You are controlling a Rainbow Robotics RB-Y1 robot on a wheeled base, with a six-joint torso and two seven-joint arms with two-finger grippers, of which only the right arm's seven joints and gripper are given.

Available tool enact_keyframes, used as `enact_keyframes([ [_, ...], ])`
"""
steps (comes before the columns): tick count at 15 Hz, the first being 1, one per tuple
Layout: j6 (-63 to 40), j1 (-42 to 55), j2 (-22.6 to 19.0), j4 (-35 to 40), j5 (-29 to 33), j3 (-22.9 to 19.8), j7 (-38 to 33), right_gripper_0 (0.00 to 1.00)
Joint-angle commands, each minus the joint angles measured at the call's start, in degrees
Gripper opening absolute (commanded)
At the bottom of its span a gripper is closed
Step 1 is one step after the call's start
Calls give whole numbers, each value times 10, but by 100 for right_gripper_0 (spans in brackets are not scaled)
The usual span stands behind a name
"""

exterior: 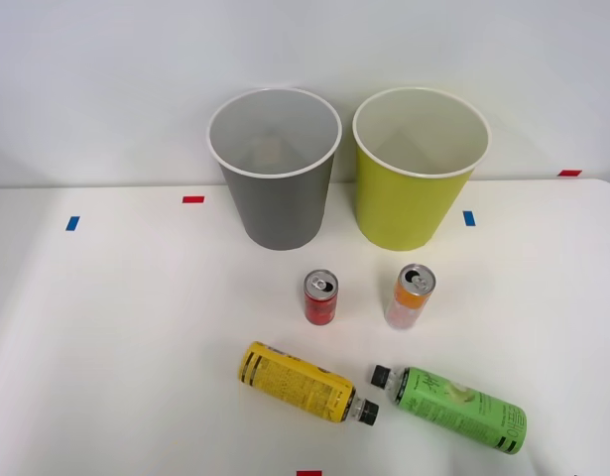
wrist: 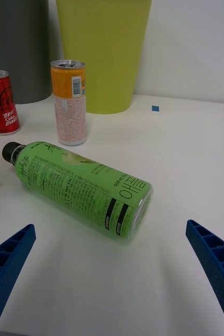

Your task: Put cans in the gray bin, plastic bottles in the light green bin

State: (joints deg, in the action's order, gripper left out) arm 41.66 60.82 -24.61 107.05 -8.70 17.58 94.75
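Note:
Two bins stand at the back of the table: the gray bin [exterior: 275,169] [wrist: 14,47] on the left, the light green bin [exterior: 416,169] [wrist: 104,52] on the right. In front of them stand a short red can [exterior: 320,297] [wrist: 1,102] and a taller orange and white can [exterior: 411,296] [wrist: 68,102]. Nearer the front lie two plastic bottles, one yellow-labelled [exterior: 300,382], one green-labelled [exterior: 458,407] [wrist: 83,189]. My right gripper [wrist: 112,278] is open, its blue fingers [wrist: 7,262] apart just short of the green bottle's base.
Small red [exterior: 192,199] and blue [exterior: 468,217] tape marks dot the white table [exterior: 116,327]. A white wall rises behind the bins. The table's left third holds nothing but tape marks.

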Motion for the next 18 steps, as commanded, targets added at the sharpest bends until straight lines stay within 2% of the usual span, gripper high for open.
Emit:
enact_keyframes([
  [1, 0, 0, 0, 0, 0, 0, 0, 100],
  [18, 0, 0, 0, 0, 0, 0, 0, 100],
])
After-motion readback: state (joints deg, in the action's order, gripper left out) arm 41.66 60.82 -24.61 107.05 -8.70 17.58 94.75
